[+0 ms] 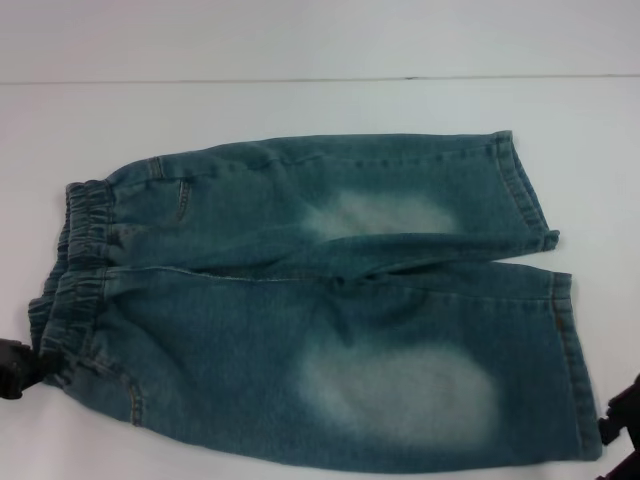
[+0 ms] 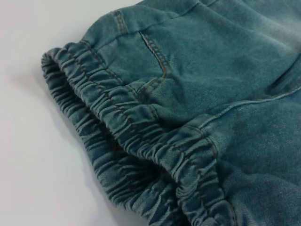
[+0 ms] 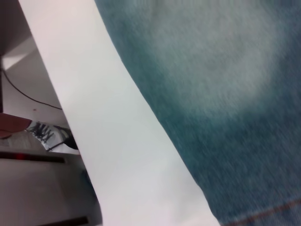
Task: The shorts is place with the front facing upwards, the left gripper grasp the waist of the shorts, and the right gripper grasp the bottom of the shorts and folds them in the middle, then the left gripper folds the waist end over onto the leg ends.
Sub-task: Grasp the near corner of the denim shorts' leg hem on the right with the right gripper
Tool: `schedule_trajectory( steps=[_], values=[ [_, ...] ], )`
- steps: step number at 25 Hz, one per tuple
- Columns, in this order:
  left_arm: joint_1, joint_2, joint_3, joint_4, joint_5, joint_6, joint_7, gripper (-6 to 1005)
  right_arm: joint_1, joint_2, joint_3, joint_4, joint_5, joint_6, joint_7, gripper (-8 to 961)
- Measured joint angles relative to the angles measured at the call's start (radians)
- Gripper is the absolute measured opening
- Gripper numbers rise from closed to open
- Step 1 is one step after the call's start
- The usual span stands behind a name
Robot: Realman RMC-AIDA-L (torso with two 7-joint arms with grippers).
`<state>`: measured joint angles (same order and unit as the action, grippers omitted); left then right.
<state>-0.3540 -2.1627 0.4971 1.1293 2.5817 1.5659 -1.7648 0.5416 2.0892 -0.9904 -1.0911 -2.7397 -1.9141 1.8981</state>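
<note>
Two pale faded patches show on the upturned face of the shorts (image 1: 320, 300), which lie spread flat on the white counter (image 1: 300, 100), both legs side by side. The waist of the shorts (image 1: 70, 270), a gathered darker band, is at the robot's left; the bottom of the shorts (image 1: 545, 270), two stitched hems, is at its right. The left pincer (image 1: 15, 368) sits at the near left edge of the head view, right against the near corner of the waistband; whether its fingers are parted or closed on cloth cannot be told. The right pincer (image 1: 622, 420) shows only as a dark shape at the near right corner, just beside the near leg's hem; it is open.
</note>
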Motion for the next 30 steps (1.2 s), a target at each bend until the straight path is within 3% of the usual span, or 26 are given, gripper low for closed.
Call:
schedule_trajectory(
  steps=[13,19,24,30],
  values=[
    [-0.004,0.003,0.0,-0.015,0.002,-0.004,0.002,65,-0.002,0.0,0.007,0.0,0.044,0.041,-0.037,824],
    [-0.003,0.003,0.0,-0.016,0.001,-0.004,0.004,64,-0.005,0.0,0.005,0.016,0.078,0.066,-0.072,736],
    [-0.001,0.002,0.0,-0.016,0.001,-0.004,0.005,64,-0.003,-0.002,-0.001,0.043,0.103,0.073,-0.101,514],
    [0.0,0.002,-0.003,-0.017,0.001,-0.004,0.009,64,0.0,-0.003,-0.016,0.073,0.083,0.073,-0.101,335]
  ],
)
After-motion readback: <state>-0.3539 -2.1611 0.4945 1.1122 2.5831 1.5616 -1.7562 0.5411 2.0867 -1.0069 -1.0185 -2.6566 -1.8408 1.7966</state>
